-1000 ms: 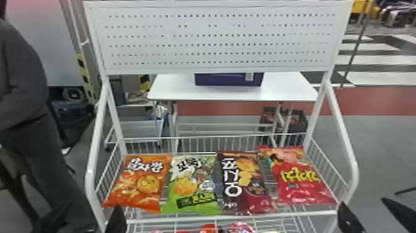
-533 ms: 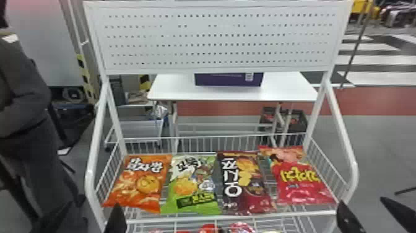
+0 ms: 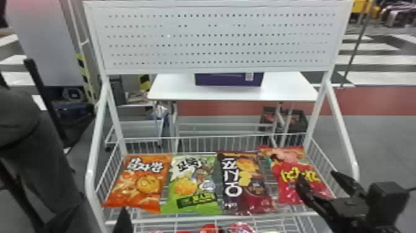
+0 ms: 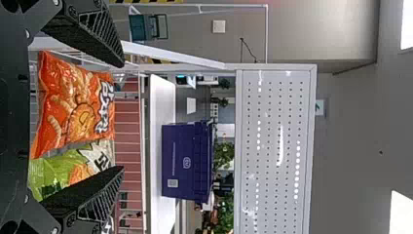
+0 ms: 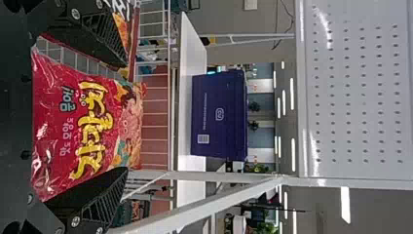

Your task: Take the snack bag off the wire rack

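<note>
Spotter: Where's the snack bag?

Me: I take it as the shiny red bag with yellow lettering. Lying flat on the white wire rack, right end. Not lifted.

Spotter: What changed?

Me: Right gripper came in from the head view's bottom right corner; now at the front of that bag. Bag hasn't visibly moved. I read it as end of approach, grasp next.

Spotter: Fingers?

Me: Right pair released, spread, red bag lying across the gap in the wrist view. Can't tell if either one touches it. Arm comes in from bottom right, fingers aimed forward over the rack.

Spotter: Left?

Me: Left gripper is near the rack's front left corner, fingers apart, nothing held.

Spotter: Neighbours?

Me: Maroon bag with white lettering just beside the target, then green bag, then orange bag at the left end. White worktop behind, purple box on it.

Spotter: Risk?

Me: Soft pack, may crumple or slip. I'd get lower, close gently, lift straight up so it clears the wire side.
</note>
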Action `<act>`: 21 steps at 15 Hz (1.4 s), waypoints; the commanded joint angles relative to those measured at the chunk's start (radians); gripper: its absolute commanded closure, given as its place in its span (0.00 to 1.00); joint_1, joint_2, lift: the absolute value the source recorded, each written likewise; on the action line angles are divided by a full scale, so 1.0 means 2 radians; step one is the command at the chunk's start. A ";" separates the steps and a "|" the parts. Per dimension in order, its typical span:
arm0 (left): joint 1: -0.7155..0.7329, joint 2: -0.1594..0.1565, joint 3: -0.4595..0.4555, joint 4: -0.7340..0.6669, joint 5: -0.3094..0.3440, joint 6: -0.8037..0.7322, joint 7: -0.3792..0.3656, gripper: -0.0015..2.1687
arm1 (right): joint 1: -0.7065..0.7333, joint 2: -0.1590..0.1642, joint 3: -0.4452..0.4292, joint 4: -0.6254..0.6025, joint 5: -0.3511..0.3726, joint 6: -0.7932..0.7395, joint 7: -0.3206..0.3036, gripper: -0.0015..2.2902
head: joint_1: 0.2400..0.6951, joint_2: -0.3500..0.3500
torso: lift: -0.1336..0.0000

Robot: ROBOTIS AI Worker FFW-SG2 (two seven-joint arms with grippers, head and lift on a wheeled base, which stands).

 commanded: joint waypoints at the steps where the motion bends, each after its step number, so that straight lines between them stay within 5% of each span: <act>1: 0.001 0.001 0.004 0.001 0.000 0.000 0.000 0.07 | -0.060 0.009 0.026 0.073 0.002 0.008 0.001 0.06 | 0.57 0.50 | 1.00; 8: -0.005 0.004 0.005 0.008 0.003 0.001 0.000 0.07 | -0.144 0.018 0.058 0.206 0.008 0.009 0.005 0.06 | 0.57 0.50 | 1.00; 12: -0.008 0.005 0.007 0.011 0.005 0.001 0.000 0.07 | -0.158 0.019 0.071 0.225 0.017 0.015 0.005 0.10 | 0.57 0.50 | 1.00; 13: -0.009 0.005 0.007 0.011 0.005 0.001 0.000 0.07 | -0.160 0.020 0.072 0.226 0.018 0.025 0.009 0.25 | 0.57 0.50 | 1.00; 14: -0.011 0.005 0.007 0.012 0.006 0.003 0.000 0.07 | -0.161 0.021 0.072 0.226 0.017 0.038 0.009 0.55 | 0.57 0.50 | 1.00; 15: -0.013 0.005 0.007 0.014 0.006 0.004 0.000 0.07 | -0.162 0.022 0.069 0.226 0.014 0.051 0.010 0.74 | 0.57 0.50 | 1.00; 17: -0.017 0.006 0.007 0.018 0.008 0.007 0.000 0.07 | -0.166 0.023 0.064 0.228 0.005 0.060 0.023 0.84 | 0.57 0.50 | 1.00; 21: -0.021 0.005 0.007 0.019 0.010 0.011 -0.002 0.07 | -0.157 0.023 0.063 0.224 -0.001 0.054 0.028 0.84 | 0.57 0.50 | 1.00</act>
